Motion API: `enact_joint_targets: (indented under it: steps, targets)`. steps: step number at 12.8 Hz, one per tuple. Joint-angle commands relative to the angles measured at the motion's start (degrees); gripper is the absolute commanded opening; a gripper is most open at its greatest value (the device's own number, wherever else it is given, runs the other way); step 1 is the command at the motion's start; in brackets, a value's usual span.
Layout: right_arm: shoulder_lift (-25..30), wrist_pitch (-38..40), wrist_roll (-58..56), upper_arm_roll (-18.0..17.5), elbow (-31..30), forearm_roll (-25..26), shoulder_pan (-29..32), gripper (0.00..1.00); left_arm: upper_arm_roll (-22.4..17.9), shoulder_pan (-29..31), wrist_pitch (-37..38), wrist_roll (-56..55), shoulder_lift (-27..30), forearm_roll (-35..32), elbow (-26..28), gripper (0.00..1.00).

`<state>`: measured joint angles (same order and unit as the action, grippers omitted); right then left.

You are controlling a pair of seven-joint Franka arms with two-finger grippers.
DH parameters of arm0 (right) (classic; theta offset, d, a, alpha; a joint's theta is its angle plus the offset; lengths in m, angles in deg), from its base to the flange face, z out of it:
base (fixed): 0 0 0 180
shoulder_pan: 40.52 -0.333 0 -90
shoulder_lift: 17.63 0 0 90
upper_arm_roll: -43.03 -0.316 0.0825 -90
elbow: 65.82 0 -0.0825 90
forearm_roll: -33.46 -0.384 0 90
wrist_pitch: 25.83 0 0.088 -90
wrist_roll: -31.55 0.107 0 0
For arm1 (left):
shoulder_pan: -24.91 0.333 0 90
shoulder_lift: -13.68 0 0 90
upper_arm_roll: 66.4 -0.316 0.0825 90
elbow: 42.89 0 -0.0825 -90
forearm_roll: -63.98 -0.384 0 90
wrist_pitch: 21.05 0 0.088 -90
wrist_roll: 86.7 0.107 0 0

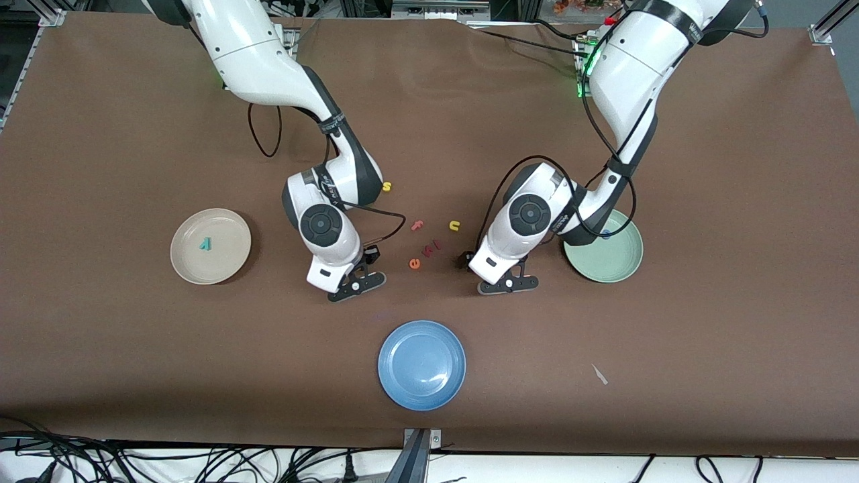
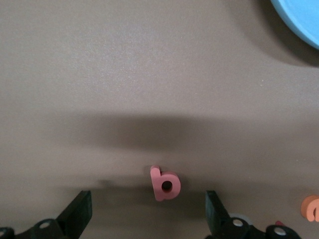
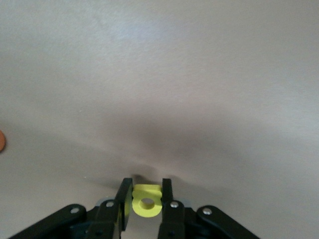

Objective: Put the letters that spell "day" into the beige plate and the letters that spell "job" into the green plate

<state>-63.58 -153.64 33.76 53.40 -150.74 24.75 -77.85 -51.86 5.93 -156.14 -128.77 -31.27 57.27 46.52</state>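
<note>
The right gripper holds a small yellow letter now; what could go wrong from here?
1. The right gripper pinches the yellow letter at the fingertips only, so it might slip out on the way to the beige plate.
2. The open left gripper brackets the pink "b", which sits off-centre; closing may push it instead of gripping.

Small blue foam ring "o" [image 1: 606, 234] in pale green round plate [image 1: 614, 265] half hidden by left arm; blue round plate [image 2: 299, 20] and orange foam letter [image 2: 313, 208] cut by wrist-view edge.
</note>
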Motion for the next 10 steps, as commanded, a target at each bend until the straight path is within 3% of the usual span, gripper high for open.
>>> enact_joint_targets:
  steps: [1, 4, 10]
  targets:
    - [3.23, 4.91, -1.24, 1.76, -0.42, 0.27, 0.32, 0.09, -0.65, -0.62, 0.43, -1.35, -1.18, -2.25, -1.86, 0.97]
    - [7.61, 7.74, -2.99, 5.97, -6.21, 0.35, 0.32, 0.09, -0.73, -0.80, 0.43, -1.88, -1.98, -2.16, -1.86, 0.89]
    - [17.72, 7.49, -7.89, 13.44, -20.18, 0.18, 0.32, 0.09, -0.65, -1.32, -1.92, -4.34, -2.94, -2.16, -2.04, 0.89]
